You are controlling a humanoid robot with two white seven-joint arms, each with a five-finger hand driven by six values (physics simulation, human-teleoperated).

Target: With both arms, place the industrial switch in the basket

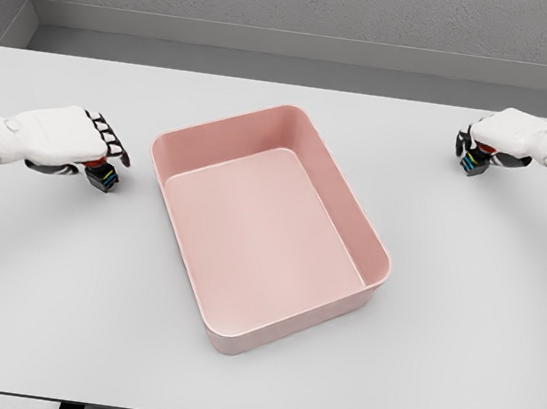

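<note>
No legible txt, labels, nos. or signs anywhere; nothing readable on any obj.

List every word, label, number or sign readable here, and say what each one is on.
None can be read. The pink basket and the table are bare of print. The small switches under the left robot hand and right robot hand show only coloured specks, too small to read.

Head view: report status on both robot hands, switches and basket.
Left robot hand closed on a switch at table level. Right robot hand closed on another switch. Pink basket empty, centre table. Nothing in the way.
</note>
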